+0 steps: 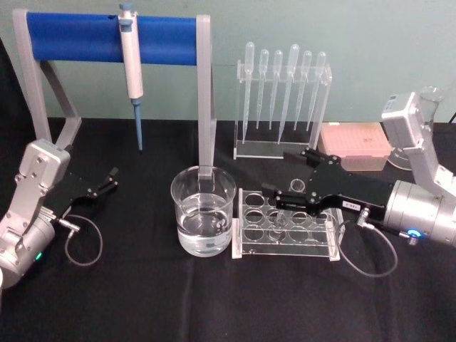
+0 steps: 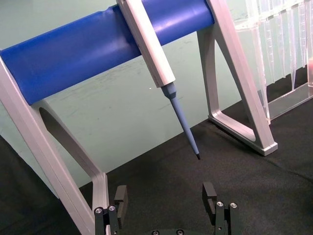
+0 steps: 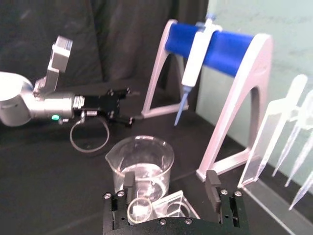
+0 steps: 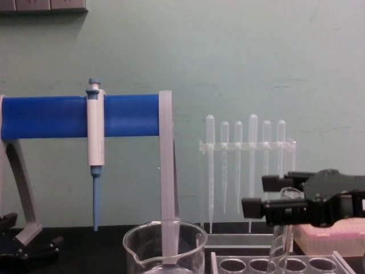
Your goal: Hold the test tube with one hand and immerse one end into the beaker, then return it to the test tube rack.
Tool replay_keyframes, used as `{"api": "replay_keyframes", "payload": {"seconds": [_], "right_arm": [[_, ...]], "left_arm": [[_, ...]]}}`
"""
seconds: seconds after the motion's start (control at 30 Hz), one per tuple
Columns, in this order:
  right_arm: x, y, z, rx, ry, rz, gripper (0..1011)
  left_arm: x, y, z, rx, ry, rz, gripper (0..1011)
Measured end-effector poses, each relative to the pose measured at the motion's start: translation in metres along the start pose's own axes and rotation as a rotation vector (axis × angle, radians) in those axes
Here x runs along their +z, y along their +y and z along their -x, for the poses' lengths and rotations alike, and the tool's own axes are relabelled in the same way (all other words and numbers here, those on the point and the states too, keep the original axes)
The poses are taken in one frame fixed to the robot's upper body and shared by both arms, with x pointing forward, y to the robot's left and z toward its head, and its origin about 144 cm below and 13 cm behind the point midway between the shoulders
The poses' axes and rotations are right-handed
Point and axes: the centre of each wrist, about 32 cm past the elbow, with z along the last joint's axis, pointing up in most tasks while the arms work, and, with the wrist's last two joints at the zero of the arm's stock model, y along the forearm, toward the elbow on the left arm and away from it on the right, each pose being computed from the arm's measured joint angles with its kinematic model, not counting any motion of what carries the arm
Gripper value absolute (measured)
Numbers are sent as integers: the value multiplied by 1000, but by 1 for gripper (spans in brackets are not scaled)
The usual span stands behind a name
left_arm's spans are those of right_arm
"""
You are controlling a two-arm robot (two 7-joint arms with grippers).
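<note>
The test tube (image 1: 298,185) stands in the clear rack (image 1: 246,235), its open rim (image 3: 139,209) up. My right gripper (image 1: 288,174) is open, with a finger on either side of the tube's top. In the right wrist view the rim sits close to one finger (image 3: 128,182) and the other finger is well clear. The chest view shows the tube (image 4: 282,231) leaning slightly below the right gripper (image 4: 268,195). Just left of the rack is the beaker (image 1: 203,210), partly filled with clear liquid. My left gripper (image 1: 110,178) is parked open at the left, holding nothing.
A white pipettor (image 1: 131,64) with a blue tip hangs on the blue-barred stand (image 1: 71,35) behind the beaker. A stand of plastic pipettes (image 1: 281,100) and a pink box (image 1: 354,142) are at the back right. The stand's grey leg (image 1: 205,100) rises just behind the beaker.
</note>
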Motion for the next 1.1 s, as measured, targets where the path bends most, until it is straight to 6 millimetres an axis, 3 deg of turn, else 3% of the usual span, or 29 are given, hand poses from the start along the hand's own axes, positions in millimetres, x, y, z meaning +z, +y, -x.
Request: {"api": "replay_keyframes", "payload": {"seconds": [0.13, 0.6, 1.1], "right_arm": [[4, -4, 3, -28, -8, -37, 997], [17, -19, 14, -213, -7, -203, 1002], [-25, -27, 34, -639, 64, -87, 1002]], "left_arm": [[0, 0, 0, 0, 0, 0, 1000], [0, 0, 0, 0, 0, 0, 1000], [0, 0, 0, 0, 0, 0, 1000]]}}
